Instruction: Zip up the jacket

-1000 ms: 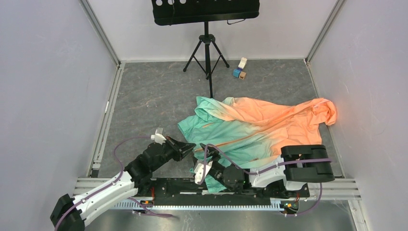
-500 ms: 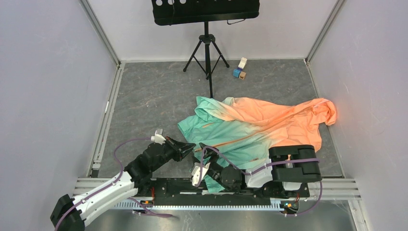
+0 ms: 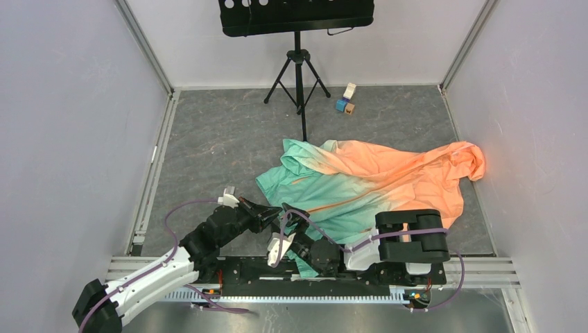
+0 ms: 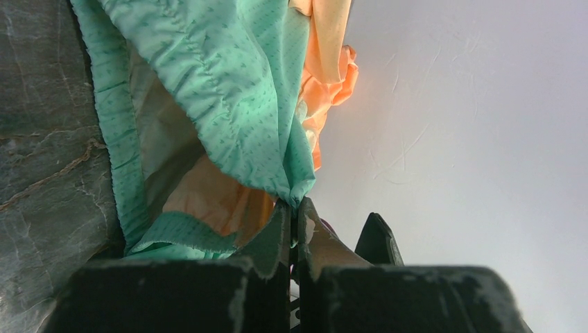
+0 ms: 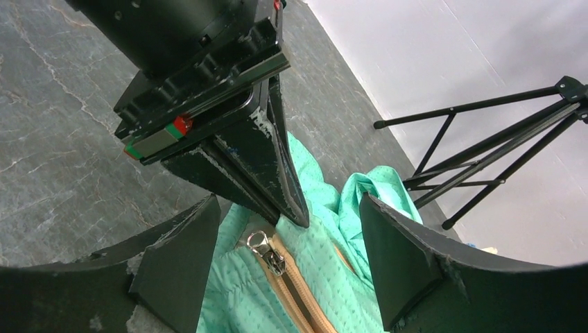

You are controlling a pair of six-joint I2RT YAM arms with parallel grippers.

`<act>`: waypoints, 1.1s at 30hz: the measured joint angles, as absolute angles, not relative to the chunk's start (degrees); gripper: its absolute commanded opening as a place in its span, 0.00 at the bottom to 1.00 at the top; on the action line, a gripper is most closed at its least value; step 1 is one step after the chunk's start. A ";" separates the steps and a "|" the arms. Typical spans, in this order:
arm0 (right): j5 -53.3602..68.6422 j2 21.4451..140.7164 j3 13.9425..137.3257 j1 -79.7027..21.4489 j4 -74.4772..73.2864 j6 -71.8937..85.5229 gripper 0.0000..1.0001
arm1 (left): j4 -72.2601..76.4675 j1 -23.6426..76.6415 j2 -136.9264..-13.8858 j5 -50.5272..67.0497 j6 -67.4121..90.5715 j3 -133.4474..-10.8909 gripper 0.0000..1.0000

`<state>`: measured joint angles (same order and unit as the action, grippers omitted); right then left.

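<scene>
Grey marbled floor (image 3: pixel 229 139), pale walls (image 3: pixel 69 139), black tripod stand (image 3: pixel 298 57), small blocks (image 3: pixel 342 104) near back wall

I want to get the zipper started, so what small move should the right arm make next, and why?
Probably lower the right gripper slightly and close on the zipper pull. Its jaws stand open with the pull between them, untouched, while the left gripper is shut on the jacket edge just beyond.
</scene>
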<state>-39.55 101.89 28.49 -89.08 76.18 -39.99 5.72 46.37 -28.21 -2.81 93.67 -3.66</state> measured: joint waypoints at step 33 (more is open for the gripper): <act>-47.94 97.86 24.80 -89.14 77.49 -35.48 0.82 | 4.47 46.37 -28.23 -2.94 93.80 -3.70 0.02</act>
